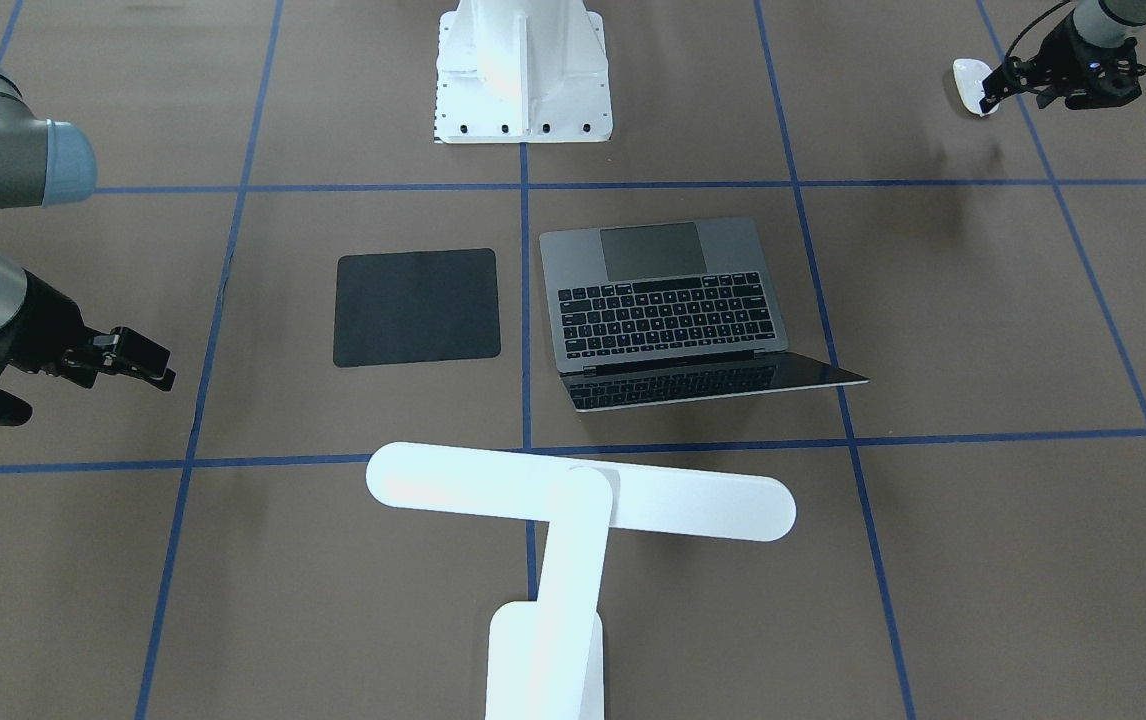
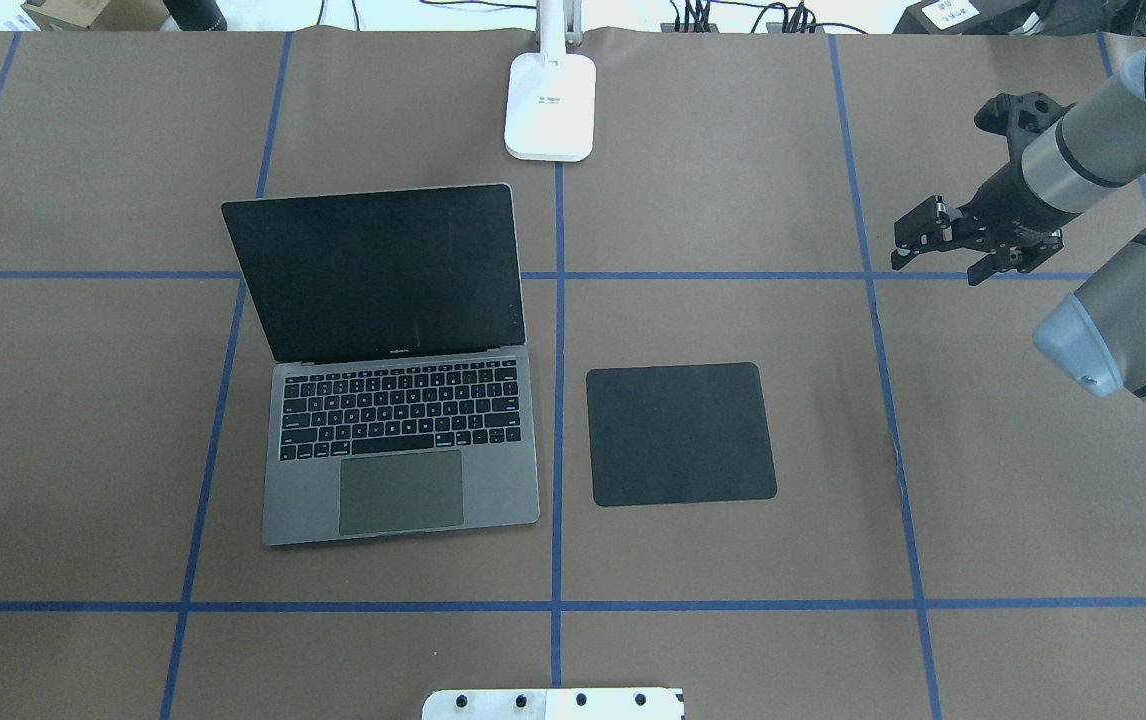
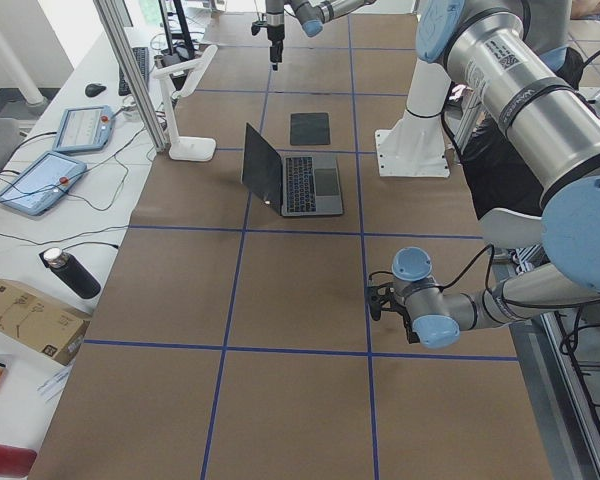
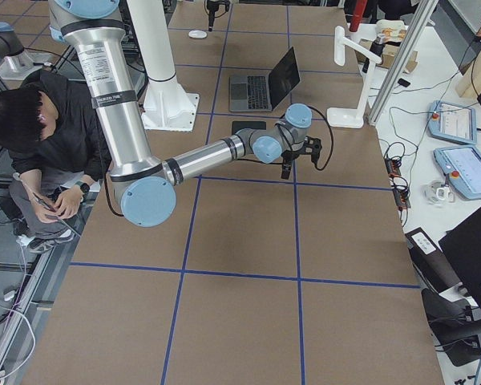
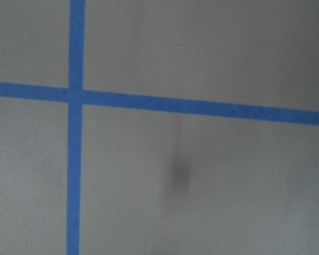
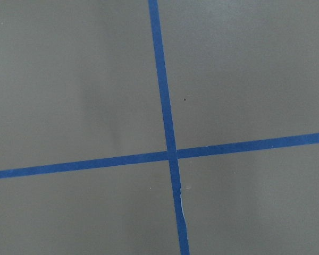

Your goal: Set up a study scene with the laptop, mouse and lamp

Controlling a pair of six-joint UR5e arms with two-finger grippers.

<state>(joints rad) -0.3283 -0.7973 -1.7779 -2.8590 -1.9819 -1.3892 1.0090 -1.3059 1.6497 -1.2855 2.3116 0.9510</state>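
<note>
Hovering left claw [image 1: 995,90] near mouse [image 1: 969,80], laptop [image 2: 403,490] open

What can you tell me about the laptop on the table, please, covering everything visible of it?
The laptop is a slim, space-grey, metal-looking machine standing open on the brown table, lid tilted back past upright. Its dark glossy screen shows nothing; black keys sit behind a large grey trackpad at the edge nearest the robot. It lies on the robot's left of the central blue tape line, beside but apart from a black mat. Only the table touches it.
</note>
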